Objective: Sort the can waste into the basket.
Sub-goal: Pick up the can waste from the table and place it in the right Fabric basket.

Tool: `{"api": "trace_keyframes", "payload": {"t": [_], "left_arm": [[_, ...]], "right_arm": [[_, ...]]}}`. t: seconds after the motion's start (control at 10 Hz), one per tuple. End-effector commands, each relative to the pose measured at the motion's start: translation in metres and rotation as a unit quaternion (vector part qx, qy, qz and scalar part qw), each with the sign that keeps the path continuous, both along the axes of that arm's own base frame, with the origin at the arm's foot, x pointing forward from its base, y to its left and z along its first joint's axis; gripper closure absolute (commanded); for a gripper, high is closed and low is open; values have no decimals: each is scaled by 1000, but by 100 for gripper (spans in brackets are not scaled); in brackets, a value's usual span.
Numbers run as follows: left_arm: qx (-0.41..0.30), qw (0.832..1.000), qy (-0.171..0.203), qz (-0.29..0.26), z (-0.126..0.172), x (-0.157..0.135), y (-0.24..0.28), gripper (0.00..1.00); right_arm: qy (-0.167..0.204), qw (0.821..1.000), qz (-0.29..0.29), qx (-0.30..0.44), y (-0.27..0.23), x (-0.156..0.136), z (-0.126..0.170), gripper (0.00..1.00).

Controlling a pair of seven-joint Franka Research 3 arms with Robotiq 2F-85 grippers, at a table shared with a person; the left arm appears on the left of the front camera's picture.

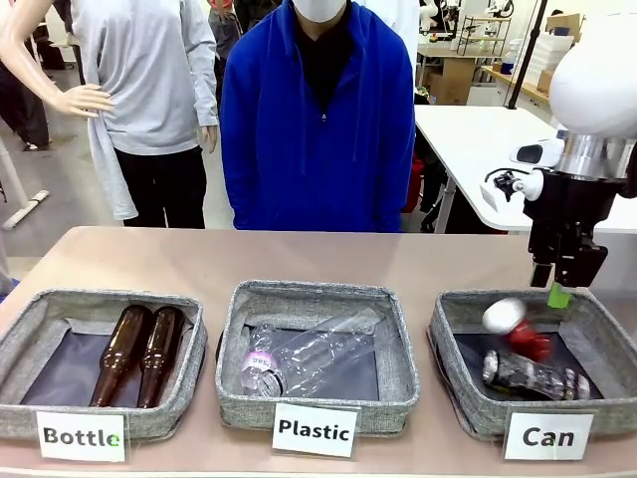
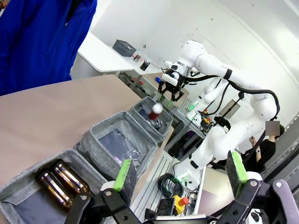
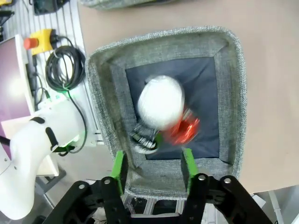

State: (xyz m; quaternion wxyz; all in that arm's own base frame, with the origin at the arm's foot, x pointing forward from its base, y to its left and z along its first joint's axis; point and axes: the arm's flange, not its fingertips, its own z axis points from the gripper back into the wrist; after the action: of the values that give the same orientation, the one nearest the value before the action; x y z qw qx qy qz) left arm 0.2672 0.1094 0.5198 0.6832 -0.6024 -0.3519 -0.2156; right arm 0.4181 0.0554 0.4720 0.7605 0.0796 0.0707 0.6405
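Observation:
The red can is a blurred red-and-white shape in mid-air just inside the grey "Can" basket, below my right gripper. That gripper hangs open over the basket's far right part with nothing between its fingers. In the right wrist view the same can shows blurred, past the open right gripper and over the basket's dark liner. The silver-grey crushed can lies on the liner, partly under the red can. My left gripper is open and empty, well off to the side of the baskets.
The "Plastic" basket in the middle holds clear bottles. At the left, the "Bottle" basket holds two brown glass bottles. A person in a blue jacket stands at the table's far side.

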Motion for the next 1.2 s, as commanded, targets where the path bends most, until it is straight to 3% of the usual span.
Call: {"api": "trace_keyframes", "payload": {"t": [0.0,0.2,0.3,0.4,0.5,0.6,0.7,0.8,0.9,1.0,1.1], "left_arm": [[-10,1000,-2,-1,4,0,-2,0],[-10,1000,-2,-1,4,0,-2,0],[-10,1000,-2,-1,4,0,-2,0],[-10,1000,-2,-1,4,0,-2,0],[-10,1000,-2,-1,4,0,-2,0],[-10,1000,-2,-1,4,0,-2,0],[-10,1000,-2,-1,4,0,-2,0],[-10,1000,-2,-1,4,0,-2,0],[-10,1000,-2,-1,4,0,-2,0],[-10,1000,-2,-1,4,0,-2,0],[-10,1000,-2,-1,4,0,-2,0]], "right_arm": [[-5,1000,-6,14,-2,3,-1,2],[2,999,-42,30,-3,6,-1,0],[36,985,-140,90,-5,12,4,0],[64,933,-306,181,-9,18,12,0],[85,846,-442,286,-18,23,20,0],[147,712,-559,399,-35,22,26,0],[169,585,-622,492,-55,14,25,0],[172,495,-661,537,-69,6,22,0],[181,429,-680,566,-79,-2,20,0],[178,380,-687,593,-89,-10,19,0],[165,342,-687,620,-97,-22,19,0]]}}
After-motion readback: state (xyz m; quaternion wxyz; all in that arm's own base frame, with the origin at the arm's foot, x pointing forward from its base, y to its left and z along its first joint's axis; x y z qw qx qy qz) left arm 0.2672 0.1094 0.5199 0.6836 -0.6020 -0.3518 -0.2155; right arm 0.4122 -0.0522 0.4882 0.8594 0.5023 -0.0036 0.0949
